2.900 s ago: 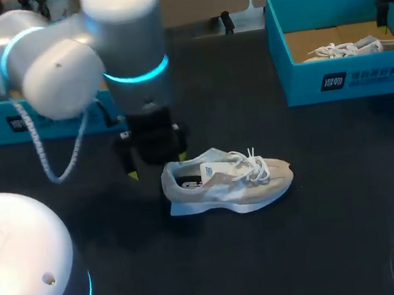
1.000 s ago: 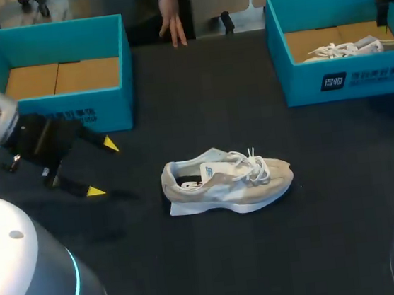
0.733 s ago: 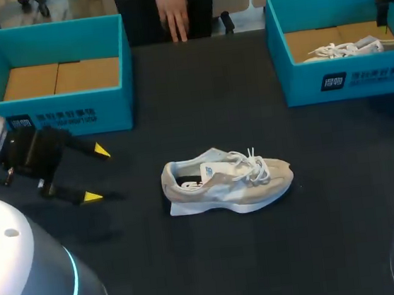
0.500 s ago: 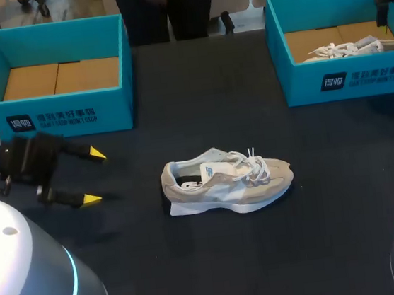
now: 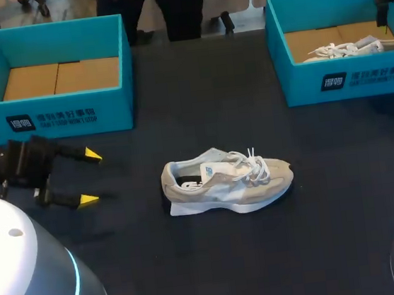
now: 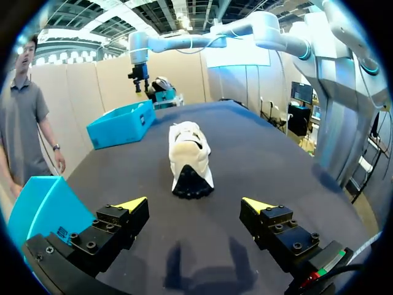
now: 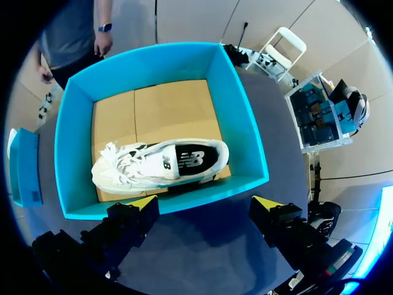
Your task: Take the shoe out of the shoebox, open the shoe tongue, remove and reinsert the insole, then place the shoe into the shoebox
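Dark print beside a dark square mark stood on the front walls of the left shoebox (image 5: 111,116) and right shoebox (image 5: 302,87). A white logo marked the insole (image 7: 193,158) of the boxed shoe (image 7: 126,171).

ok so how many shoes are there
2. The beige shoe lies on the table, outside both boxes; the white shoe lies inside the right shoebox. The left shoebox shows none.

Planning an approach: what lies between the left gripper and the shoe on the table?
Only bare table separates the left gripper from the shoe; head and left wrist views show it.
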Controlling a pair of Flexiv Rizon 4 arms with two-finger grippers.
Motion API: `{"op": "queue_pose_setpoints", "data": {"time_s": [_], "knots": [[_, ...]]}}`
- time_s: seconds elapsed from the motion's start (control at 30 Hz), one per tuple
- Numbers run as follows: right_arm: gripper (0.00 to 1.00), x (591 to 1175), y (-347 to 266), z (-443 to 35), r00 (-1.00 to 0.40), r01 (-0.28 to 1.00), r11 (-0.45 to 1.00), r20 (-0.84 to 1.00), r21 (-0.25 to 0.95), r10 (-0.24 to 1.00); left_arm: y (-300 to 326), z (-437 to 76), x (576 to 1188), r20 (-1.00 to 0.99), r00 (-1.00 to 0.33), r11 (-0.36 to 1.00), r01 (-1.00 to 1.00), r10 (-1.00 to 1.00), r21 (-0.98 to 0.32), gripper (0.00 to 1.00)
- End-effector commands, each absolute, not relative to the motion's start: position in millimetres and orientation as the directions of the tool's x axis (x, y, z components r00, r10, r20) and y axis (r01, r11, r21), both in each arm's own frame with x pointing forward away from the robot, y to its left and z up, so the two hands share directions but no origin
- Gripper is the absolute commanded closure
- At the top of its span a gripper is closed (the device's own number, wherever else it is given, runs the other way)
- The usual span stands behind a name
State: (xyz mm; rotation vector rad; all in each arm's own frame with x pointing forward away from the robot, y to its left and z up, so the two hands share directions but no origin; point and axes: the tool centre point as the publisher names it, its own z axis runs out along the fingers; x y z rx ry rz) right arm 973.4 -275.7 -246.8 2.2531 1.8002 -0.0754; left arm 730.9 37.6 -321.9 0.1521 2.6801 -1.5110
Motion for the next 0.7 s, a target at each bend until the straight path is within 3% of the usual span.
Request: {"op": "queue_pose_setpoints", "data": {"time_s": [0.03, 0.7], "knots": [[0.00, 972.6, -275.7, -246.9, 0.233, 0.965, -0.201, -0.198, 0.168, 0.952, 37.4, -322.3, 730.9, -0.102, -0.993, 0.514, 0.116, 0.056, -0.850, 0.00], [0.00, 972.6, -275.7, -246.9, 0.233, 0.965, -0.201, -0.198, 0.168, 0.952, 18.4, -357.1, 731.4, -0.049, -0.999, 0.478, 0.035, -0.017, -0.878, 0.00]]}}
